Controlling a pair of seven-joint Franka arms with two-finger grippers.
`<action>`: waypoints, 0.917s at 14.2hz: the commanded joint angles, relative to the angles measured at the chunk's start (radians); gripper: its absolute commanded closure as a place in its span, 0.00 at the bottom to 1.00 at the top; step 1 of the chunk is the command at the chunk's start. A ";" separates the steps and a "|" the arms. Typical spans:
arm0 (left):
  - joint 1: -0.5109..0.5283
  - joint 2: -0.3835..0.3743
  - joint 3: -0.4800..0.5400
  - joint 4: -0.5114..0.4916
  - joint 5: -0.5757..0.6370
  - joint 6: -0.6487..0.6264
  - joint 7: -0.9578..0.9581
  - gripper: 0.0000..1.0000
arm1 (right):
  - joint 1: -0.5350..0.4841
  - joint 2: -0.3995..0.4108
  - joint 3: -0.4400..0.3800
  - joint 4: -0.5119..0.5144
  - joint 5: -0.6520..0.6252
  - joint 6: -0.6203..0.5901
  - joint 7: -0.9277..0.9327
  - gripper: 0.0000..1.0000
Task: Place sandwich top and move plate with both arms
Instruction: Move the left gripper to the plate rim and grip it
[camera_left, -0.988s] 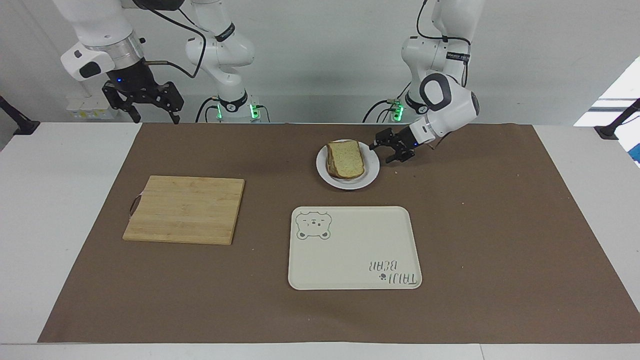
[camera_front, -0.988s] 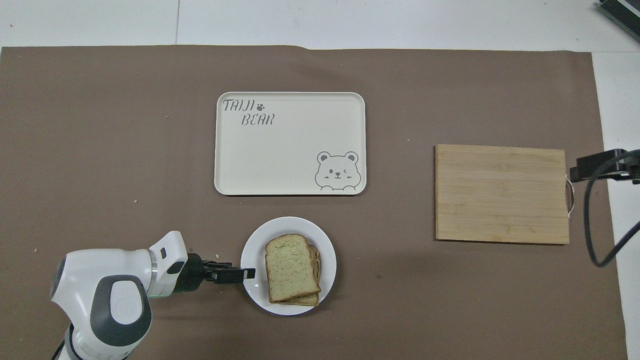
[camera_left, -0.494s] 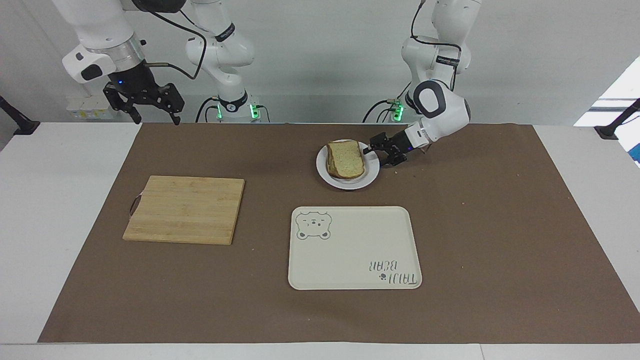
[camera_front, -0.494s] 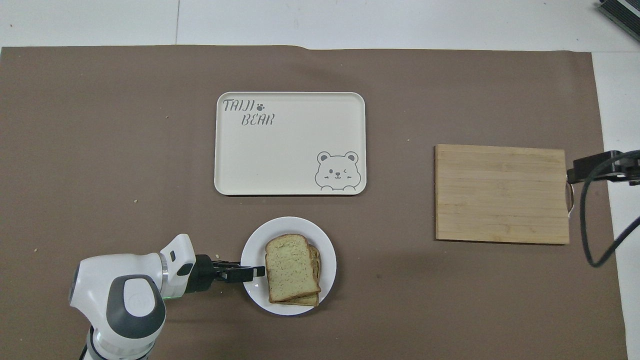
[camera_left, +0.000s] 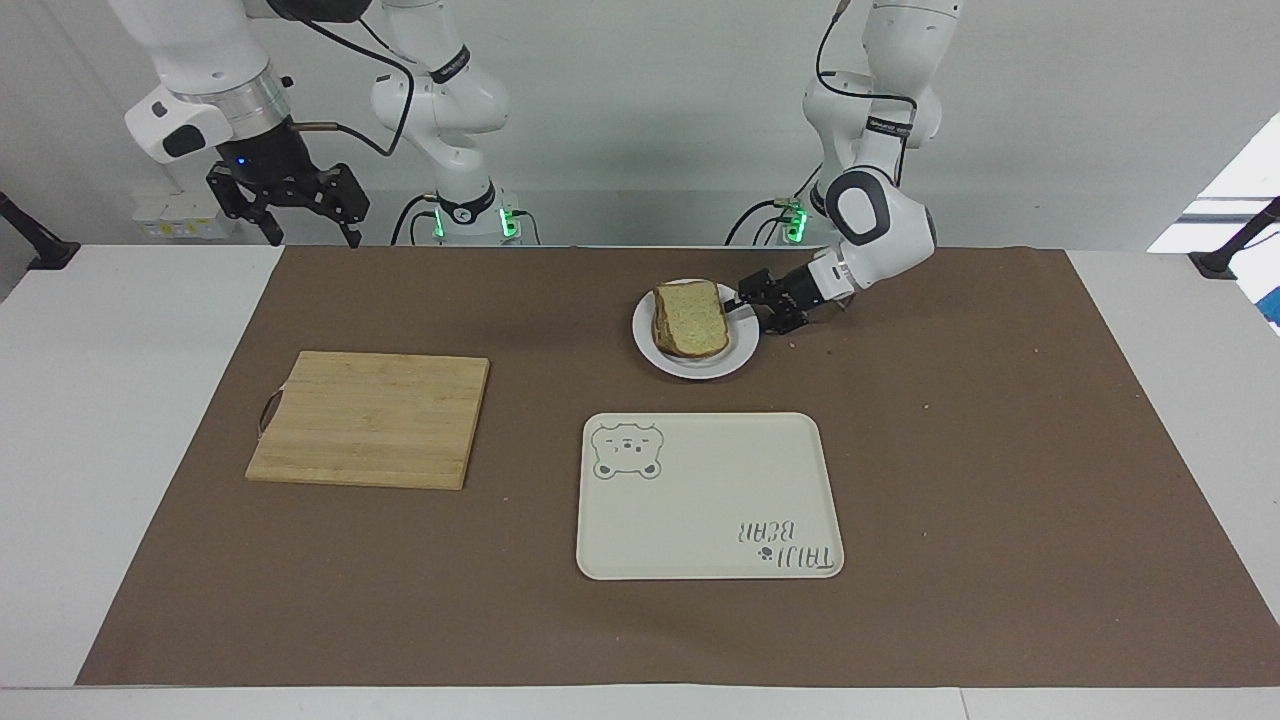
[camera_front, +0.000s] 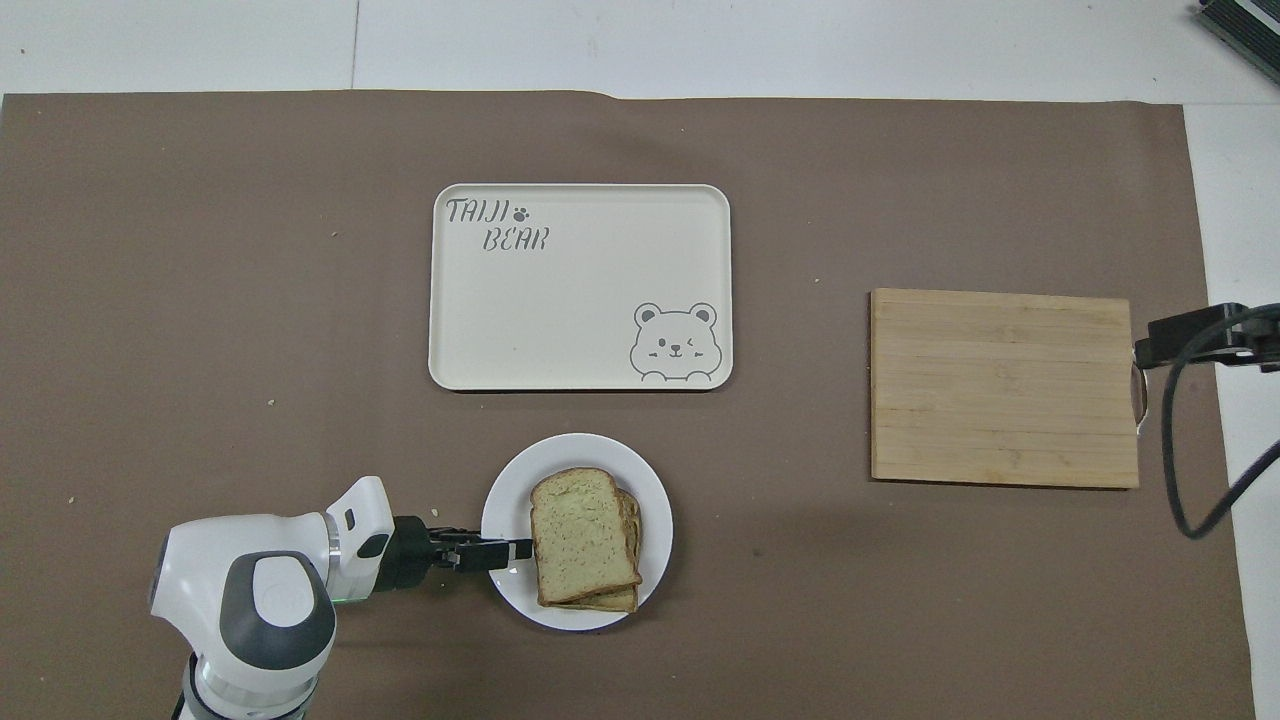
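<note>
The sandwich top, a pale speckled slice with brown crust, lies on another bread slice on the round white plate. The plate stands on the brown mat, nearer to the robots than the tray. My left gripper lies low and slanting down at the plate's rim on the left arm's side, reaching in over the rim up to the bread's edge. My right gripper hangs open and empty high over the mat's edge at the right arm's end.
A cream tray with a bear drawing lies empty, farther from the robots than the plate. A wooden cutting board lies toward the right arm's end. Small crumbs dot the mat near the left gripper.
My left gripper has slid down and farther in from above the plate's rim, toward the bread, and its jaws have narrowed. The right arm has hardly moved.
</note>
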 joint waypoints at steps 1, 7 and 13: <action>-0.001 -0.043 0.011 -0.048 -0.023 -0.011 0.042 0.57 | -0.014 -0.023 0.008 -0.030 0.012 0.014 -0.023 0.00; -0.001 -0.059 0.011 -0.061 -0.064 -0.011 0.039 1.00 | -0.014 -0.024 0.008 -0.030 0.012 0.012 -0.023 0.00; 0.111 -0.051 0.016 -0.048 -0.069 -0.126 0.032 1.00 | -0.014 -0.023 0.008 -0.030 0.012 0.012 -0.023 0.00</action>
